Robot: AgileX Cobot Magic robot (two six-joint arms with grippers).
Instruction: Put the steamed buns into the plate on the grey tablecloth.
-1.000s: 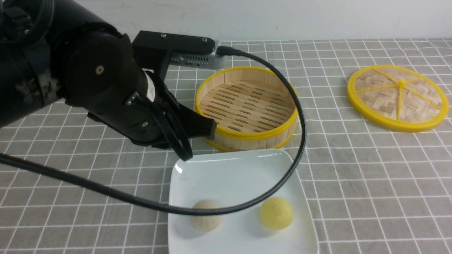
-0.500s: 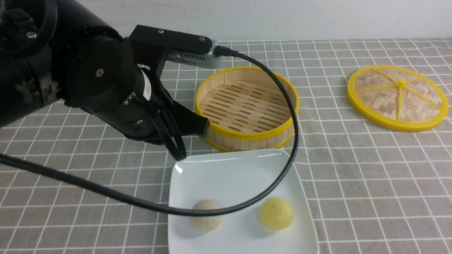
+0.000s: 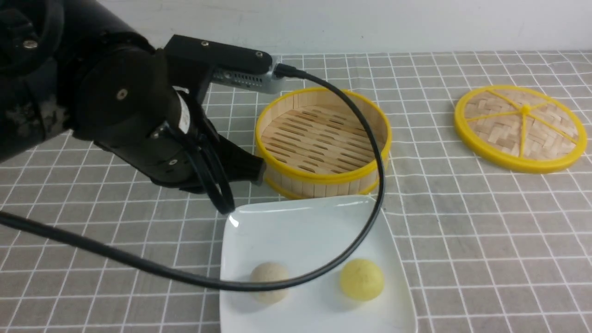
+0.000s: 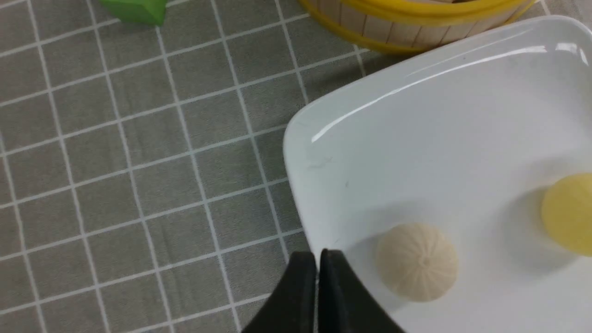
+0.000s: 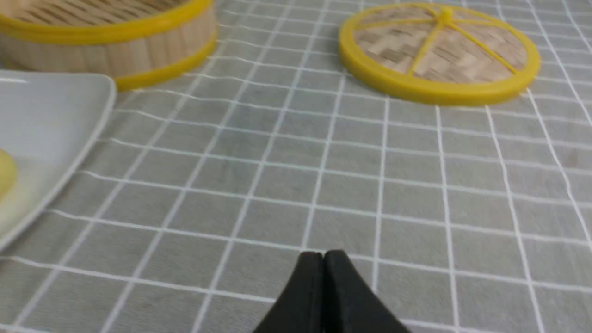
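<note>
Though near left gripper [image 4: 318, 259], cream bun [image 4: 417, 262] apart.

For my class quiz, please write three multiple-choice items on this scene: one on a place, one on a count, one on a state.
1. Where are the cream bun and the yellow bun? A) in the steamer basket B) on the plate C) on the woven lid
2. How many buns show? A) one B) two C) three
3. How is the left gripper? A) open B) shut on a bun C) shut, empty
Answers: 1 B, both rest on the white plate; 2 B, one cream, one yellow; 3 C, its fingers meet with nothing between.
</note>
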